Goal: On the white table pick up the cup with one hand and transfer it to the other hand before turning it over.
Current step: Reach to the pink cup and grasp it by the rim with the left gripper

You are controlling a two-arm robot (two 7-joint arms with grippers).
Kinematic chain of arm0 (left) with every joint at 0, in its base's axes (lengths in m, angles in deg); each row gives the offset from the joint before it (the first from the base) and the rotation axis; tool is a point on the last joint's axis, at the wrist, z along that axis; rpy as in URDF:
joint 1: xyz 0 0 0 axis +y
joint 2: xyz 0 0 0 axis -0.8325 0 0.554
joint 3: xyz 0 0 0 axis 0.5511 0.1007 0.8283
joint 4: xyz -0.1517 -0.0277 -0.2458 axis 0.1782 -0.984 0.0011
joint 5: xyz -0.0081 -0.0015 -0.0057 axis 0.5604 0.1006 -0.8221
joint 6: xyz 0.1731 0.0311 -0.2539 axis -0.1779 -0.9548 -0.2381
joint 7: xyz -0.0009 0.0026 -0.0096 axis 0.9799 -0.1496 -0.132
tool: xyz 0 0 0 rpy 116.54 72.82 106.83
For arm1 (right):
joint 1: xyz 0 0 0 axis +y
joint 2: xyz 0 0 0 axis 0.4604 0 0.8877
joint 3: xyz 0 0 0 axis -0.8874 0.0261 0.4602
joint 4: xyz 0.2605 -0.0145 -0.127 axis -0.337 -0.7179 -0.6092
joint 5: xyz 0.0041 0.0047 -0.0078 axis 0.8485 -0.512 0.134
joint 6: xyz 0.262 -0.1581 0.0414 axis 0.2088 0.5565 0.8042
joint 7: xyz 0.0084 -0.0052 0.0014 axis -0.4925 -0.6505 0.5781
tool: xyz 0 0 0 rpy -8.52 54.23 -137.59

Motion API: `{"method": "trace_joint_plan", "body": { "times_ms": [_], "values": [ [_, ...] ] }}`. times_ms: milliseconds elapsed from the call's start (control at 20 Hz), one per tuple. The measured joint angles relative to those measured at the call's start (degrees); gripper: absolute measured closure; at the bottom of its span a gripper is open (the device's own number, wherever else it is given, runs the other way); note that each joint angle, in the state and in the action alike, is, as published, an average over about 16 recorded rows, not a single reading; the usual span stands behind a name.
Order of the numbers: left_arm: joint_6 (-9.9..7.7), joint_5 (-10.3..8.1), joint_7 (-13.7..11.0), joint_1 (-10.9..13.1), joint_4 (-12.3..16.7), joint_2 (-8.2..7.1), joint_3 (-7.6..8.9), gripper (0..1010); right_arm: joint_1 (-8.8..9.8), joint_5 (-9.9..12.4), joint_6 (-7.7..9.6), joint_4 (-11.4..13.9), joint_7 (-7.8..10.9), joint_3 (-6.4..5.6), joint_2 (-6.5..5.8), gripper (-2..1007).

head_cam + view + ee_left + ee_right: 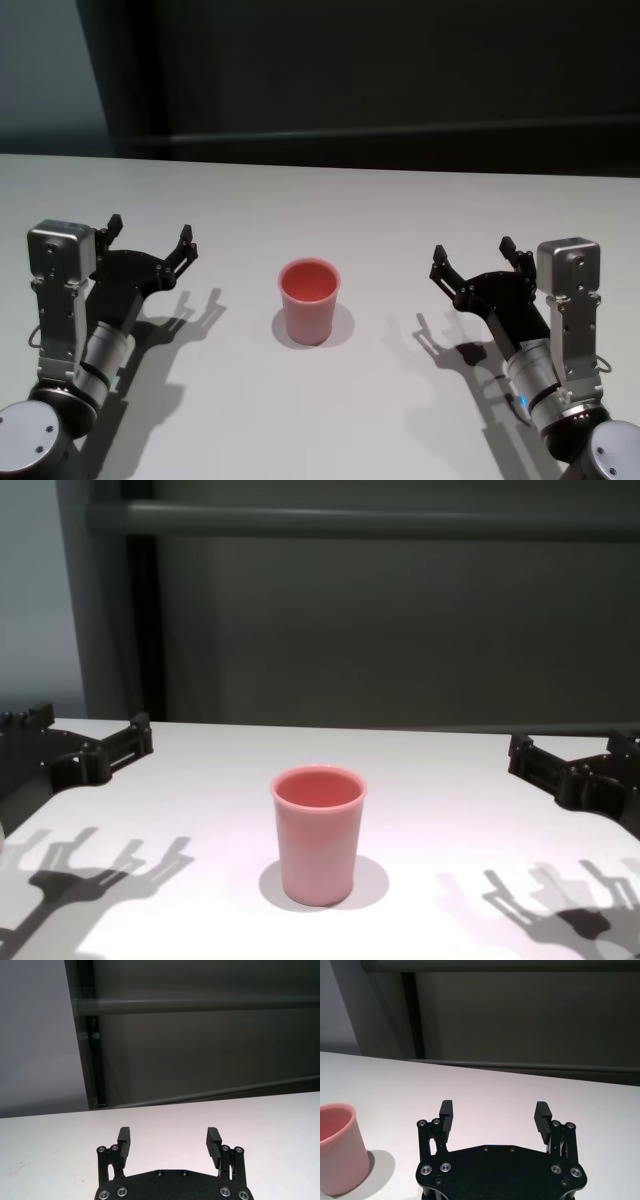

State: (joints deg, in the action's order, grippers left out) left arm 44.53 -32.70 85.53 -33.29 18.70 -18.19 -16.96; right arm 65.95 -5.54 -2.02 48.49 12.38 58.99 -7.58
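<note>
Salmon-pink plastic tumbler (308,300) stands upright, mid white counter (320,200); I hold left hand (150,237) and right hand (473,254) released, flanking it, ready.

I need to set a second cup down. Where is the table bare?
The white table is bare beyond the cup, up to the far edge, and between the cup and each open gripper: left gripper, right gripper. Nowhere is crowded; only the cup stands at the middle.

You see both arms held low and level — left gripper (150,237) and right gripper (472,256) each with fingers spread wide, holding nothing.
</note>
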Motion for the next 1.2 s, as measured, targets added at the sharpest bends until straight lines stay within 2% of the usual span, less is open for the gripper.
{"method": "trace_joint_plan", "body": {
  "times_ms": [1200],
  "values": [
    [0.0,0.0,0.0,0.0,0.0,0.0,0.0,7,0.0,0.0,0.0,0.0,0.0,0.0,0.0,5]
  ]
}}
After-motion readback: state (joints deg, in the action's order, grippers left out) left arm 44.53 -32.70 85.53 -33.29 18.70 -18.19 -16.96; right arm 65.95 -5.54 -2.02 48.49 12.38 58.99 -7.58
